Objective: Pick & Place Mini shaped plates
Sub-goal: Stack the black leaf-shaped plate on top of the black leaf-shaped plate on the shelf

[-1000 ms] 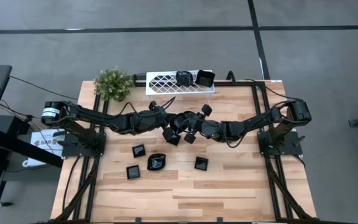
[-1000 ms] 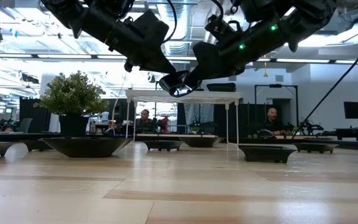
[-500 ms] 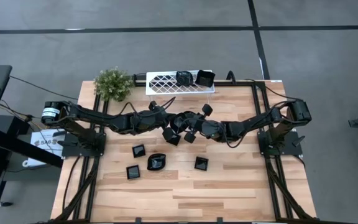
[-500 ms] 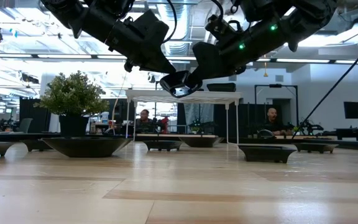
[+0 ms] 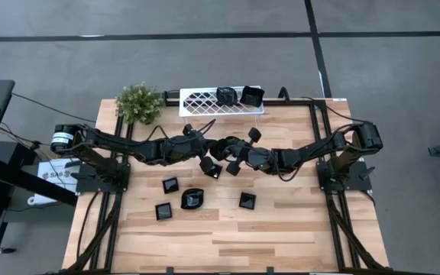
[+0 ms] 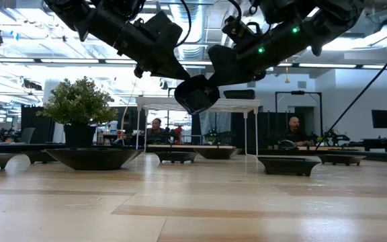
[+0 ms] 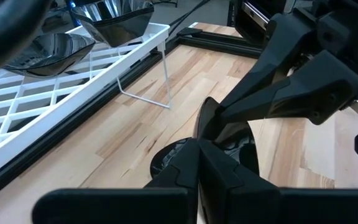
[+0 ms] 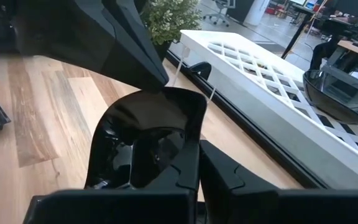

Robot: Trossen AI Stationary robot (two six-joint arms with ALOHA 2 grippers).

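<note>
Since a second ago, your right gripper (image 6: 207,87) has clamped its fingers onto the plate (image 8: 145,134), which now hangs tilted above the table (image 5: 281,221), in front of the white rack (image 5: 205,101). Your left gripper (image 6: 183,77), clenched too, pinches the opposite rim. Judged by its gloss, the plate is light, stiff, slippery and chippable; grip its thin rim squarely. Four more plates lie nearer you.

I see a glossy black square mini plate (image 8: 145,140), mirror-smooth. Pale butcher-block wood table (image 5: 281,221), satin grain. White lattice rack (image 7: 48,93), painted wire. Matt black plastic right tool (image 8: 194,171).
</note>
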